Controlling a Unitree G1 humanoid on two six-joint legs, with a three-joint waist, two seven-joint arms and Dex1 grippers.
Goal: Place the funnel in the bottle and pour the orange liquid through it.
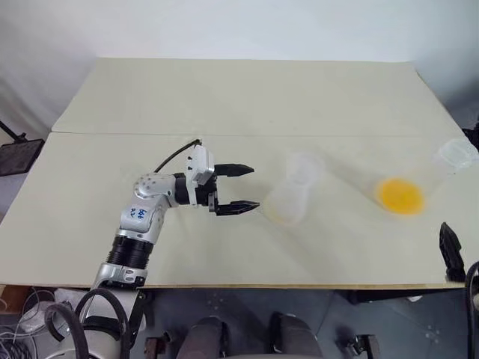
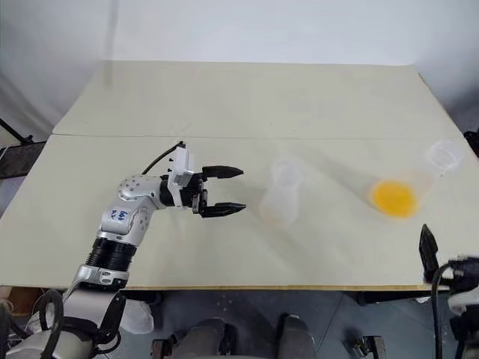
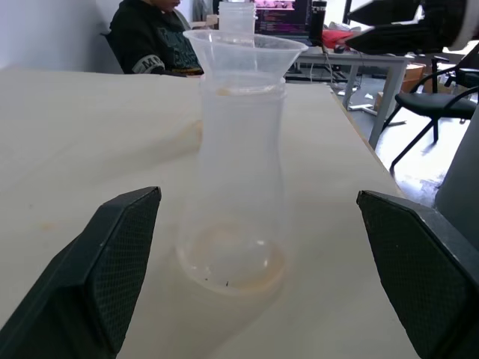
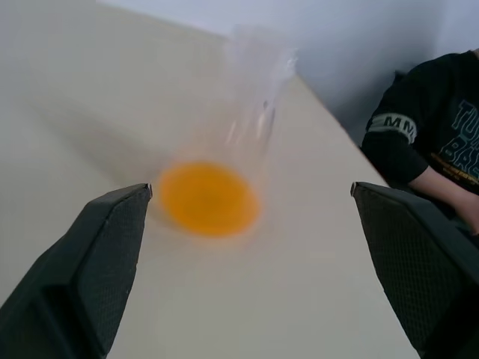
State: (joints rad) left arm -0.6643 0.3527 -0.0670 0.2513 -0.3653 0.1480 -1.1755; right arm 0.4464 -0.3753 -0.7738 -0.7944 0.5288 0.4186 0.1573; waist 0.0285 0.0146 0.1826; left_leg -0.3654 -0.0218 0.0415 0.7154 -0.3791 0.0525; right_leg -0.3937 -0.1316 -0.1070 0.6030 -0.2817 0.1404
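The bottle (image 1: 287,206), a clear conical flask, stands at the table's middle with the small clear funnel (image 1: 304,167) seated in its neck. In the left wrist view the funnel (image 3: 244,48) rests on the bottle (image 3: 232,202), which has a faint yellowish film at its bottom. My left gripper (image 1: 247,188) lies level just left of the bottle, open, with its jaws facing it and nothing between them. The orange liquid (image 1: 400,196) pools in a second clear flask (image 1: 456,154) at the right. My right gripper (image 4: 251,191) is open near the table's front right corner, short of that flask (image 4: 254,67).
A seam (image 1: 112,134) runs across the pale table, whose front edge (image 1: 247,285) lies close to me. A person in a dark top (image 4: 430,127) sits beyond the table's right end. A black object (image 1: 19,155) stands off the left edge.
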